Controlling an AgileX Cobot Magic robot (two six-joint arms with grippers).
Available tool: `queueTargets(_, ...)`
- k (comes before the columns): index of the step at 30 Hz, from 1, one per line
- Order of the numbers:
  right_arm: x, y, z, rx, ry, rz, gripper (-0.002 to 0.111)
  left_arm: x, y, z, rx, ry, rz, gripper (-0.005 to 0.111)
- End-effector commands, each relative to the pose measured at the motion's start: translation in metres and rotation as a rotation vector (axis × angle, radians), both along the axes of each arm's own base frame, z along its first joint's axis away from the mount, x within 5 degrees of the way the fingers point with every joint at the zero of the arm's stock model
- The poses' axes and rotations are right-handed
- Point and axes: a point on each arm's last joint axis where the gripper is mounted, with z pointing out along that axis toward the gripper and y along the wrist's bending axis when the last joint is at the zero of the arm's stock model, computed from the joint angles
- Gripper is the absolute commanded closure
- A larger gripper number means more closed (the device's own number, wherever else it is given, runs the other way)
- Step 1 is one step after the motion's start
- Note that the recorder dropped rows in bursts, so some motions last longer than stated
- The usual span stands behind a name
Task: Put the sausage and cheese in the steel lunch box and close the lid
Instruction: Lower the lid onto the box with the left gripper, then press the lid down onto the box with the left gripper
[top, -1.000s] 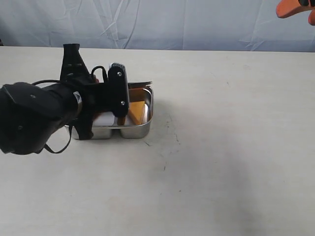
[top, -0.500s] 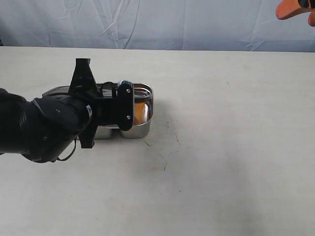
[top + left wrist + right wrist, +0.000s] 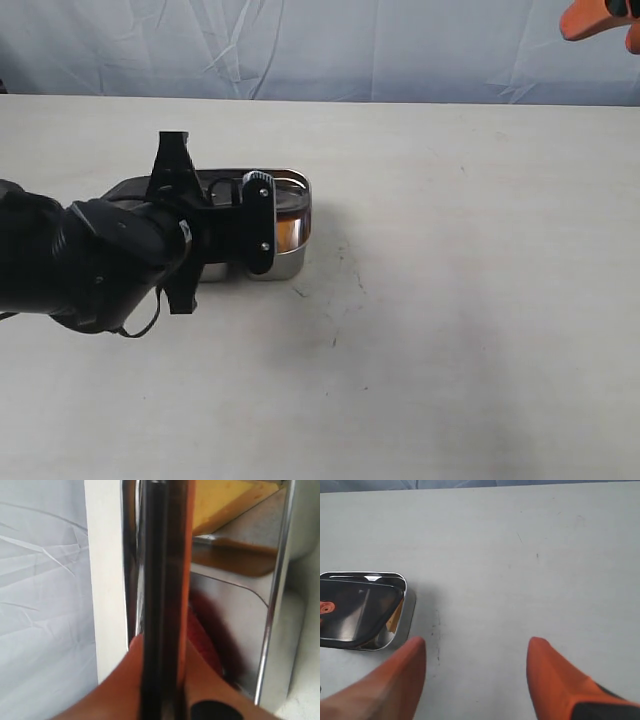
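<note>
Lid (image 3: 360, 607): my left gripper (image 3: 160, 650) clamps it, tilted just over the steel lunch box (image 3: 287, 262), long axes matching.
Right gripper (image 3: 476, 652): spread, empty, well apart.

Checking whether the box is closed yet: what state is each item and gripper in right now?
lid: tilted over the box, gripped at its edge, not seated.
steel lunch box: partly covered, a gap open on one side.
cheese: inside one compartment.
sausage: inside the other compartment, partly hidden.
left gripper: shut on the lid.
right gripper: open, empty, away from the box.
</note>
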Motion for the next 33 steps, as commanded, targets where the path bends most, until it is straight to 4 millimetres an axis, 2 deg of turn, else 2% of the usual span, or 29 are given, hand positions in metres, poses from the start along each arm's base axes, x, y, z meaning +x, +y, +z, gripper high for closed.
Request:
queueTargets(1,-0.0014,-0.0014,0.0003,-0.004,0.0,0.004,0.051,-0.0059,0.0029,-0.0186,-0.017,0.116,0.075,0.107)
queueTargets(5,-0.0014,-0.0014,0.0003,-0.005,-0.001,0.005,0.051,-0.0083,0.0026,-0.0214,-0.02,0.155,0.075,0.098)
queueTargets(11,-0.0014,-0.0014,0.0003,-0.008,-0.003,0.008,0.051,-0.0101,0.0036,-0.023,-0.042,0.181,0.113,0.071)
queueTargets(13,-0.0014,-0.0014,0.0003,-0.009,-0.003,0.01,0.051,-0.0106,0.004,-0.0235,-0.05,0.189,0.126,0.066)
queueTargets(23,-0.0016,-0.0013,0.0003,-0.016,-0.007,0.021,0.051,-0.0124,0.0078,-0.0248,-0.056,0.209,0.193,0.064)
queueTargets(30,-0.0013,-0.0013,0.0005,-0.016,-0.011,0.022,0.051,-0.0152,0.009,-0.0268,-0.041,0.246,0.202,0.048)
queueTargets(33,-0.0013,-0.0013,0.0005,-0.016,-0.011,0.022,0.051,-0.0151,0.0094,-0.0267,-0.038,0.244,0.204,0.048)
